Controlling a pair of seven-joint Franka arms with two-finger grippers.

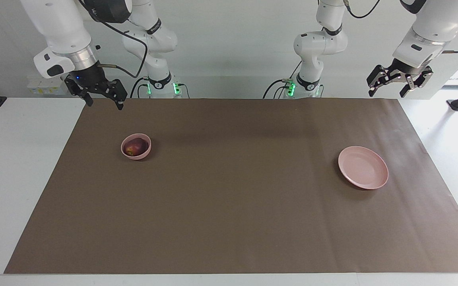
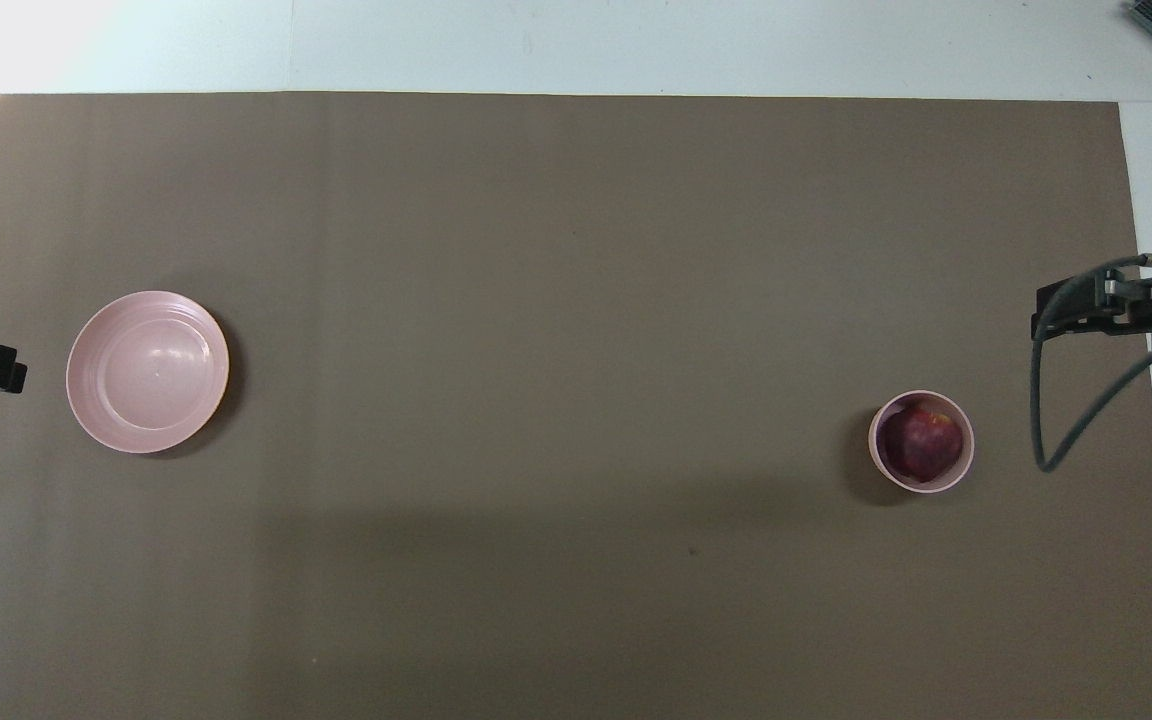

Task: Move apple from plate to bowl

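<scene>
So the apple is sitting down inside the small pink bowl, and the wide pink plate is bare, well apart from the bowl toward the left arm's end of the brown mat. Looks to me like the move itself is done and what's left is just keeping clear. Right gripper is up in the air over the mat's edge near the bowl, fingers spread wide, holding nothing. Left gripper hangs off the mat's corner, well apart from the bowl, also open and empty, waiting. If it were me, I'd pull the right arm straight up and back so no finger clips the bowl's rim and tips it. Loads of open mat between bowl and plate, and the bowl isn't close to any mat edge.
</scene>
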